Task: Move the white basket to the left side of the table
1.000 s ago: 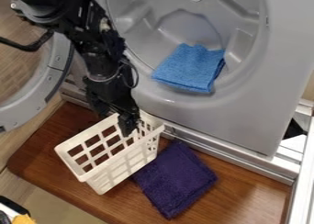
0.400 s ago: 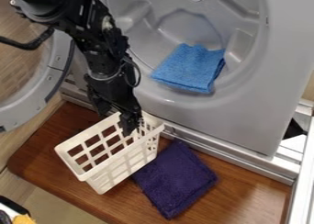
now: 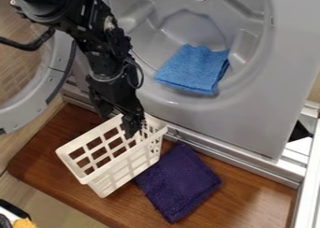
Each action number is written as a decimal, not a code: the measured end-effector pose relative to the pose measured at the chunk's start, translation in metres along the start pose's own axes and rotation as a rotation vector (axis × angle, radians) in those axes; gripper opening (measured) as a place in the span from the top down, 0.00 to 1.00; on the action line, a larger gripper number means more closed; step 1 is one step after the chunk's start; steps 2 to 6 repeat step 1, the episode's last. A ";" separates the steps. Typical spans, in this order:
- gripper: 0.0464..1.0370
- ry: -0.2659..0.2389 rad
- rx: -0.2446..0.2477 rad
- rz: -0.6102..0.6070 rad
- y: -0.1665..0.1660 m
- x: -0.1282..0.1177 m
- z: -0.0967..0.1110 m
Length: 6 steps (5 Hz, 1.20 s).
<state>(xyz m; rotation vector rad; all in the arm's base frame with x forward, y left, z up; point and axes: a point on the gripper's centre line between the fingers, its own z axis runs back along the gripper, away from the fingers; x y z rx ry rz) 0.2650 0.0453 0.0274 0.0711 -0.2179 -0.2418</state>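
1 pincer [image 3: 132, 131] hangs at 1 end of the basket [image 3: 118, 160].

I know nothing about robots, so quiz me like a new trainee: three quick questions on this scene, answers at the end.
1. True or false: the blue cloth lies in the opening of the machine.
2. Which end of the basket is the gripper at?
a) the end nearer the machine
b) the end farther from it
3. What colour is the cloth beside the basket?

Key: 1 true; 2 a; 3 purple.
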 end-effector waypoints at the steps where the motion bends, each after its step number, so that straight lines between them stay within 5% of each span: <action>1: 0.04 0.001 -0.001 0.000 0.000 0.000 0.000; 6: 0.04 0.001 -0.001 0.000 0.000 0.000 0.000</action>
